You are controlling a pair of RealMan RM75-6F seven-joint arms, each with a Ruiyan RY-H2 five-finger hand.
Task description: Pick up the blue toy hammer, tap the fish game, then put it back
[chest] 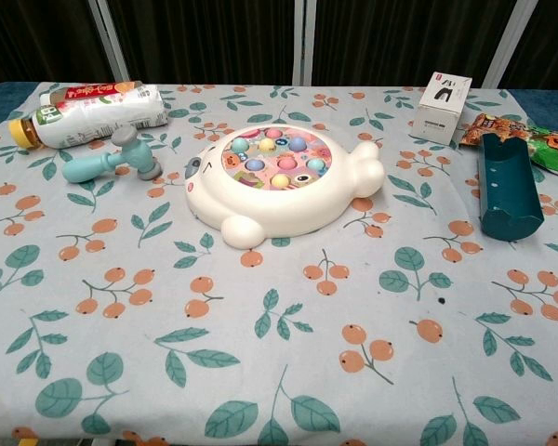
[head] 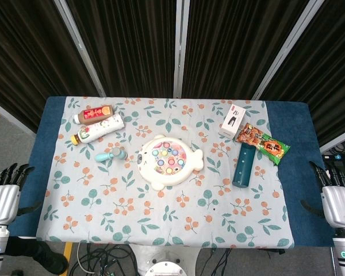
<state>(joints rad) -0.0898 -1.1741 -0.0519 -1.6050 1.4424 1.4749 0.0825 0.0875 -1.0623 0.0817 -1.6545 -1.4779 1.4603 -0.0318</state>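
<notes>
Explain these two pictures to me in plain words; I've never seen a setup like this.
A two-armed robot sits at a table. One picture looks down from its head, the other looks forward from its chest. In the head view its left hand and right hand rest off the table's edges, fingers apart, holding nothing. On the flowered tablecloth lie a blue toy hammer, a white fish game with coloured buttons, two bottles lying down beyond the hammer, a small white box, a snack packet and a dark teal holder. The hammer lies left of the game, untouched.
</notes>
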